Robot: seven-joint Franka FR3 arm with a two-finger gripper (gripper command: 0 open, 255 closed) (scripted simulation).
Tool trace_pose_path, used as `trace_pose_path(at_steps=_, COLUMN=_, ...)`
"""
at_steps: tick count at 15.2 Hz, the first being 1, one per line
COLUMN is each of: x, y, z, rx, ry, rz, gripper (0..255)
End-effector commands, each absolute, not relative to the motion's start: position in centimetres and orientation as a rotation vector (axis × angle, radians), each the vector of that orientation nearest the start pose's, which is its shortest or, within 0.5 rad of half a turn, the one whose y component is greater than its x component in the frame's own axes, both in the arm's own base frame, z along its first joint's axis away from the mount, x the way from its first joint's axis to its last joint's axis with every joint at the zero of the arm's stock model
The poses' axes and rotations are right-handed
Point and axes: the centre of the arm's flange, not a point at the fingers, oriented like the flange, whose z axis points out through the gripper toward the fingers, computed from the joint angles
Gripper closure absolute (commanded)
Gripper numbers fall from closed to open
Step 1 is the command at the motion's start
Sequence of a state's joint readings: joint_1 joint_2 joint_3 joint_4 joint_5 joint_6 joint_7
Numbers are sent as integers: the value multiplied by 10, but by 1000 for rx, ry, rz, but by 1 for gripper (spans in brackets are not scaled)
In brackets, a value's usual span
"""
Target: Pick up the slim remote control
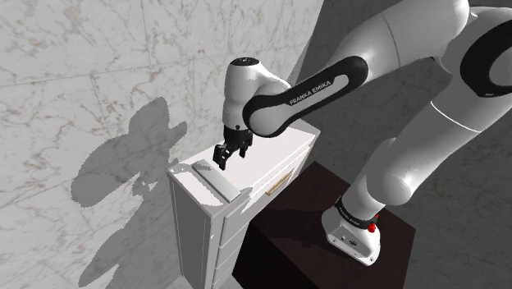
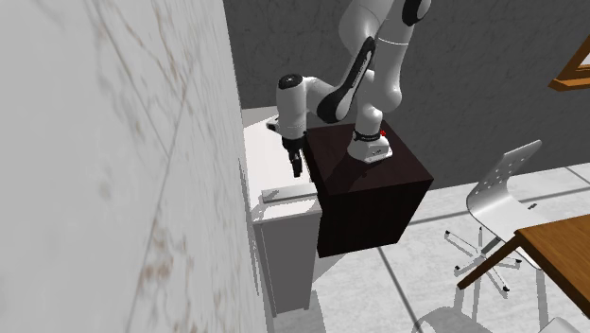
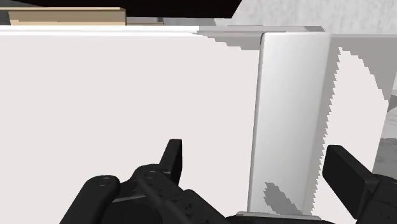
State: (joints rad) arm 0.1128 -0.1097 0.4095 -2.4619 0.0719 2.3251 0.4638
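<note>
The slim flat grey remote control point(image 1: 215, 181) lies on top of the white drawer cabinet point(image 1: 277, 153), close to 1 end edge. The dark box stand point(image 1: 283, 226) sits before its drawers.

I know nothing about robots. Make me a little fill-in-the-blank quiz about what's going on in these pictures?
1. The slim remote lies on ____ of the white drawer cabinet.
2. The black gripper is ____, its fingers standing apart.
3. Seen from the wrist, the slim remote lies ____ those two fingers.
4. The arm stands on a dark ____ beside the cabinet.

Missing words: top; open; between; box.
</note>
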Motion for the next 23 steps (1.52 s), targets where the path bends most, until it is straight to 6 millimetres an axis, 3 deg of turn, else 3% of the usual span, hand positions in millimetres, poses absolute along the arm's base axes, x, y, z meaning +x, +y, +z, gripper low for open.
trace_pose_path(at_steps=1, x=412, y=248, z=312, rx=-3150, ry=-7, rz=42, gripper=0)
trace_pose_path(at_steps=4, x=427, y=275, z=287, rx=-3151, ry=-7, rz=26, gripper=0)
trace_pose_path(at_steps=12, x=427, y=275, z=247, rx=-3151, ry=-7, rz=26, gripper=0)
trace_pose_path(at_steps=14, x=427, y=275, z=247, rx=-3151, ry=-7, rz=26, gripper=0)
trace_pose_path(at_steps=15, x=427, y=274, z=247, rx=-3151, ry=-7, rz=25, gripper=255)
trace_pose_path(at_steps=23, x=427, y=274, z=247, rx=-3151, ry=-7, rz=25, gripper=255)
